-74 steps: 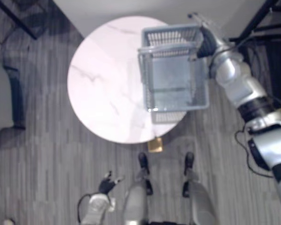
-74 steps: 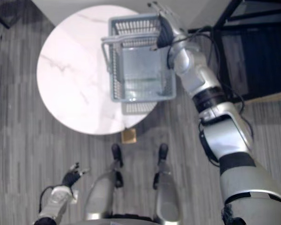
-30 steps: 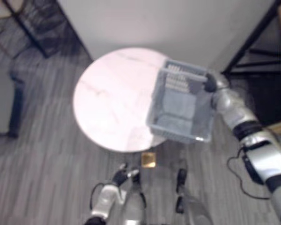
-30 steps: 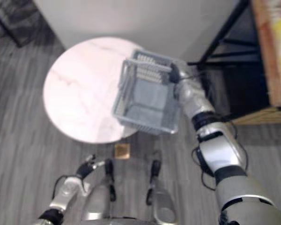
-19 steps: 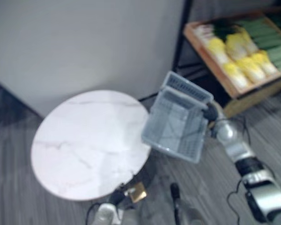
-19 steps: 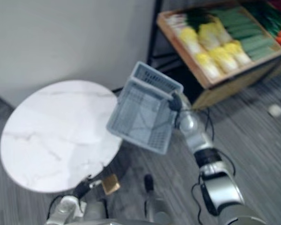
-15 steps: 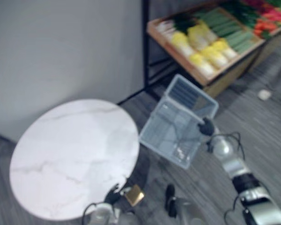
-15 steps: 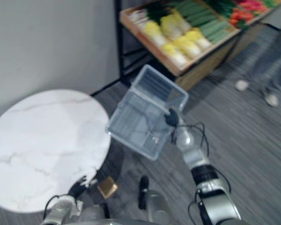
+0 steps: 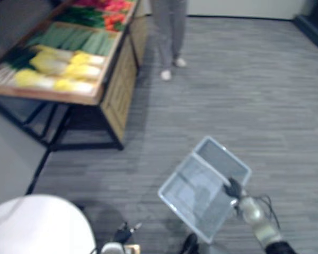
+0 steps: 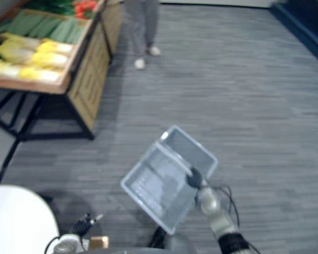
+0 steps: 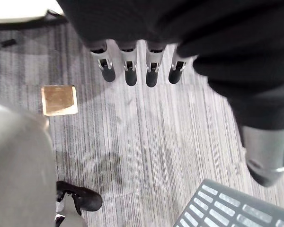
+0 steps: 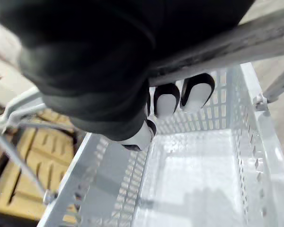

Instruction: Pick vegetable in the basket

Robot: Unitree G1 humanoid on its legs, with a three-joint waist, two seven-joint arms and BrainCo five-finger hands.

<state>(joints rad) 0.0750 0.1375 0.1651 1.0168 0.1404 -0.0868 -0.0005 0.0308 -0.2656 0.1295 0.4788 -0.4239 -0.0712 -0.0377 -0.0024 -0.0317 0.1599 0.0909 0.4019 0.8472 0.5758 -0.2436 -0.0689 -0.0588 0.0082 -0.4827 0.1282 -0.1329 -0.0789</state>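
Note:
My right hand (image 9: 233,188) is shut on the handle (image 12: 236,42) of a grey plastic basket (image 9: 199,196), which hangs tilted over the floor in front of me. The right wrist view looks past curled fingers (image 12: 166,100) into the basket (image 12: 203,179), and nothing lies in it. Vegetables (image 9: 58,63) lie on a wooden stand at the far left: yellow cabbages, green ones and red ones (image 9: 112,6) behind. Low at the left, my left hand (image 9: 123,233) hangs open over the floor, its fingers (image 11: 128,71) straight and holding nothing.
A person's legs (image 9: 169,37) stand beside the stand's far corner. The round white table (image 9: 32,227) is at the lower left. A small brown block (image 11: 59,99) lies on the grey floor near my left hand. Open floor stretches to the right.
The camera has swung round: the table has slid to the lower left and the vegetable stand from the upper right to the upper left. The basket stays in my right hand.

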